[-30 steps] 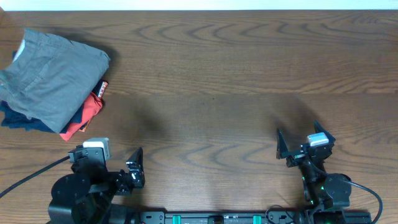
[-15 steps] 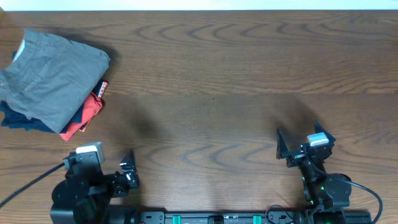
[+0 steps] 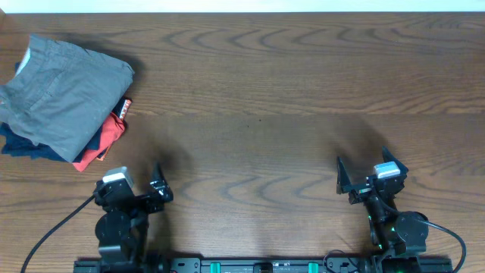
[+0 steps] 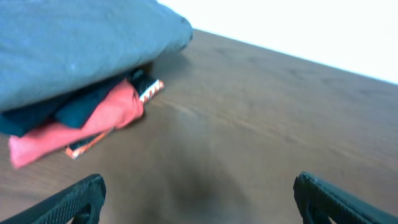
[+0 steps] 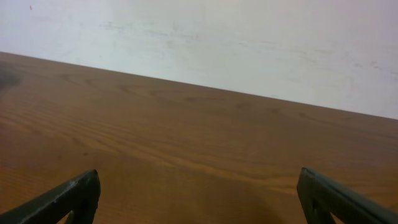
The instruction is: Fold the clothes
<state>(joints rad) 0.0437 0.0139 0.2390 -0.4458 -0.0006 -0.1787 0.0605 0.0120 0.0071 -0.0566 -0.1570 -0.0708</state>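
Note:
The grey shorts (image 3: 64,95) lie folded on top of a stack at the table's far left. They also fill the upper left of the left wrist view (image 4: 74,43). My left gripper (image 3: 148,189) sits near the front edge, right of and nearer than the stack, apart from it. In its wrist view the left gripper (image 4: 199,211) is open and empty, with the jaws wide apart over bare wood. My right gripper (image 3: 365,168) is at the front right, and in the right wrist view (image 5: 199,208) it is open and empty.
Under the shorts lie a dark navy folded garment (image 3: 30,148) and a red-orange folded garment (image 3: 102,144), both also seen in the left wrist view, navy (image 4: 81,107) and red-orange (image 4: 93,121). The wooden table (image 3: 265,91) ends at a white wall (image 5: 249,43).
My left arm has come down lower over the table and turned, its camera now facing the stack. The right arm and the clothes have not moved.

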